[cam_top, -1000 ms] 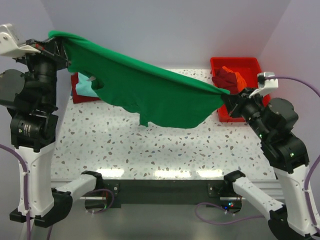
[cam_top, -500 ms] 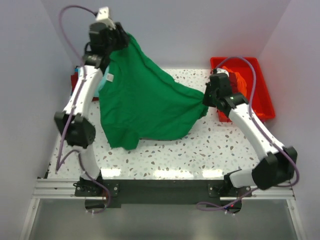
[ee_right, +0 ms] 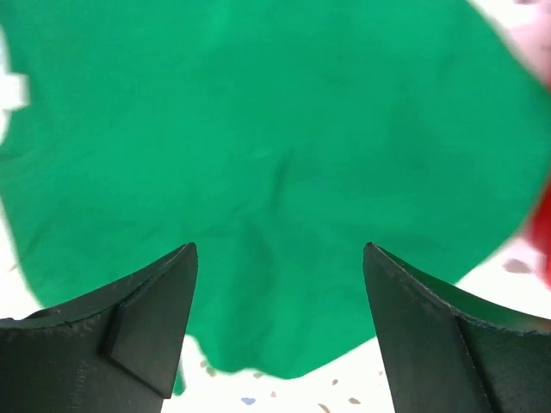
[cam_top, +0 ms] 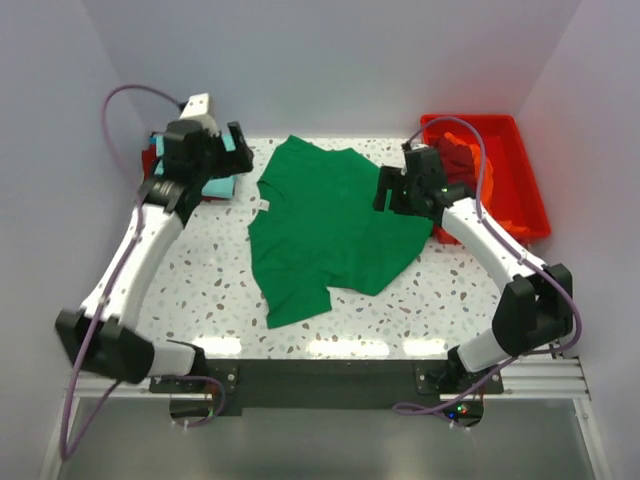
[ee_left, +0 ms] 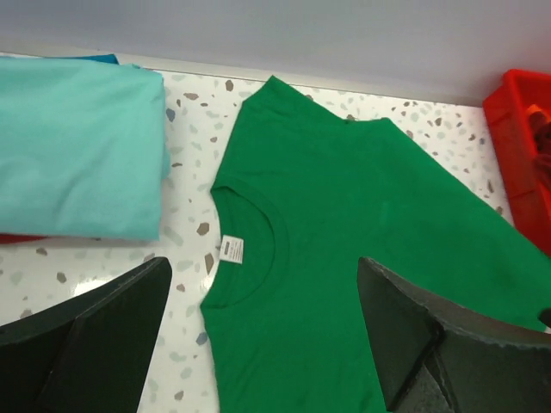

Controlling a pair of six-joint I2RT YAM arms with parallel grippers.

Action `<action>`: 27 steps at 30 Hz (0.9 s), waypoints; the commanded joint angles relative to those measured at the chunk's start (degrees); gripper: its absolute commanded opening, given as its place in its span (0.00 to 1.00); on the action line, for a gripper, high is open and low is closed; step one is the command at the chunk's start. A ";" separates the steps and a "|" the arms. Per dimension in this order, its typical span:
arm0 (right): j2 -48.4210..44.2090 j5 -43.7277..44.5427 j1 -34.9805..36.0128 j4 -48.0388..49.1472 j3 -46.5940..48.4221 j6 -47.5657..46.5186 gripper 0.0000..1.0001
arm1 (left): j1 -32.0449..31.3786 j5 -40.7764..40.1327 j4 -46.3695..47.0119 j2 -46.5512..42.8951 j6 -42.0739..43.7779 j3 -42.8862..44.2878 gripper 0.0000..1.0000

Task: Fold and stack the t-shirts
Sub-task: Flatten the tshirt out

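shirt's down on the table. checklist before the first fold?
1. Hands free of cloth: ok, left hand and right hand are both open above the green shirt.
2. Shirt resting on the table: ok.
3. Lying flat: not ok, the hem end by the right hand looks rounded and rumpled.
4. Collar located: ok, neck label in view.
5. Stack spot: ok, the folded teal shirt sits apart from the green one.
6. Clear of the red tray: cannot tell, the right arm hides the gap.

Green t-shirt (cam_top: 330, 230): matt, soft cloth. Table (cam_top: 400, 312): smooth, speckled top. Red tray (cam_top: 470, 120): seemingly glossy plastic.
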 commanded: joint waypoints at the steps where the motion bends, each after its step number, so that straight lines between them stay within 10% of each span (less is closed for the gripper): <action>1: -2.87 -6.75 3.86 3.98 -1.58 0.65 0.80 | -0.17 -1.28 -2.25 -10.91 -3.78 -15.33 0.93; 9: 1.79 -9.48 11.34 8.37 -7.12 4.35 0.80 | -2.45 5.51 0.12 -21.93 -13.28 -34.34 0.92; 27: 6.98 -8.25 14.94 9.96 -15.47 5.50 0.79 | -8.43 10.70 17.16 -2.70 -20.93 -41.91 0.95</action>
